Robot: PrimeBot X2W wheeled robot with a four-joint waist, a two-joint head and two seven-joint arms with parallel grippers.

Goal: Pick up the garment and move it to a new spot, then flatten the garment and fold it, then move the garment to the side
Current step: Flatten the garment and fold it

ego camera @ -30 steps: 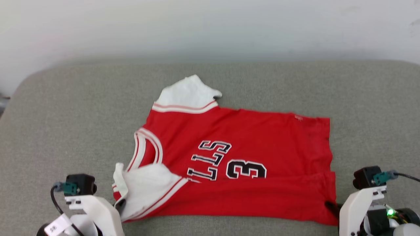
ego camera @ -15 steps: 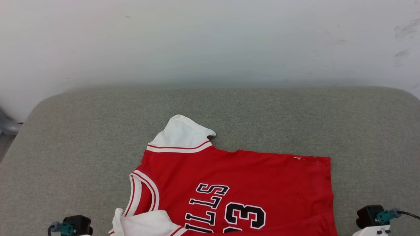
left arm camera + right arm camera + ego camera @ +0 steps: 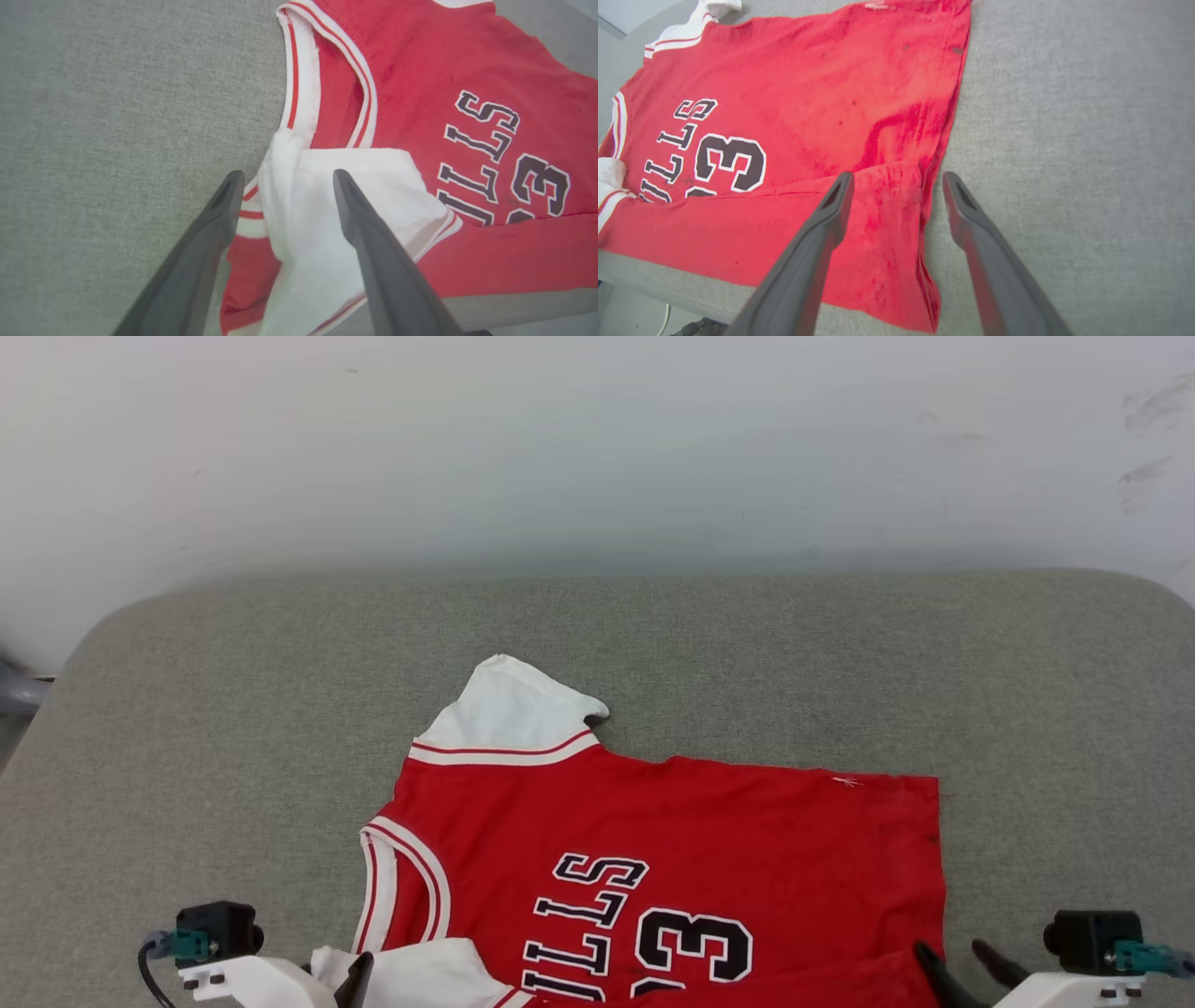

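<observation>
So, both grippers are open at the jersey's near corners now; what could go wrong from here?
The left gripper stands open over the near white sleeve; pulling away, a finger may snag it and undo the fold. The folded strip of the jersey lies close to the front edge of the grey cushion and could slip off.

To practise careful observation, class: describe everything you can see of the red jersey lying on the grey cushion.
The red jersey is soft fabric with white short sleeves, red-and-white striped collar and black, white-outlined lettering. It lies front up, sideways, on the grey cushion, mostly flat. Its near edge is folded over, hiding part of the lettering, and the near sleeve is crumpled. The open left gripper straddles that sleeve; the open right gripper straddles a hem corner.
</observation>
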